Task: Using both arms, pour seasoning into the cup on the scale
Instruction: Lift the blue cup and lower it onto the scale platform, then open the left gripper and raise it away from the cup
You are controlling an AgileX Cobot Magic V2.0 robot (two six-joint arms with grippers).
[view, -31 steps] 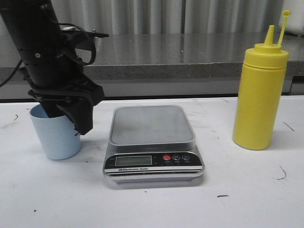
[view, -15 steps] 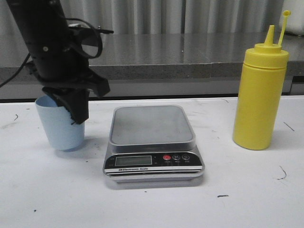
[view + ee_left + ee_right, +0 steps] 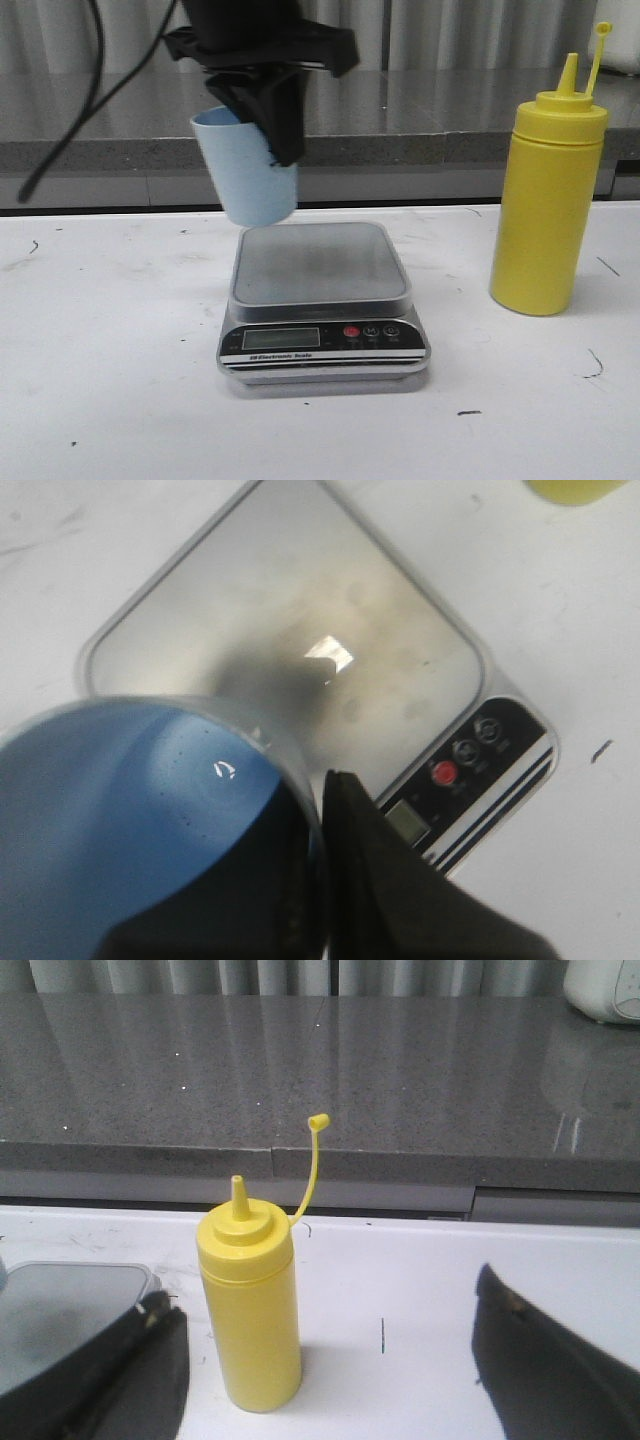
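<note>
My left hand (image 3: 262,110) is clamped over the rim of the pale blue cup (image 3: 248,170), carried tilted in the air just above the scale's (image 3: 320,265) back-left corner. It looks light, thin-walled and easily squashed, so grip gently. My right hand (image 3: 325,1360) is wide open, empty, facing the yellow squeeze bottle (image 3: 548,200) standing alone on the desk (image 3: 100,400), with room around its soft midsection.

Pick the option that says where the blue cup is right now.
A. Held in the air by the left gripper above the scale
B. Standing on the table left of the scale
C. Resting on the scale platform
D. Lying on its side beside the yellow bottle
A. In the front view the left gripper holds the cup tilted in the air, above the far left part of the bare scale platform.
</note>
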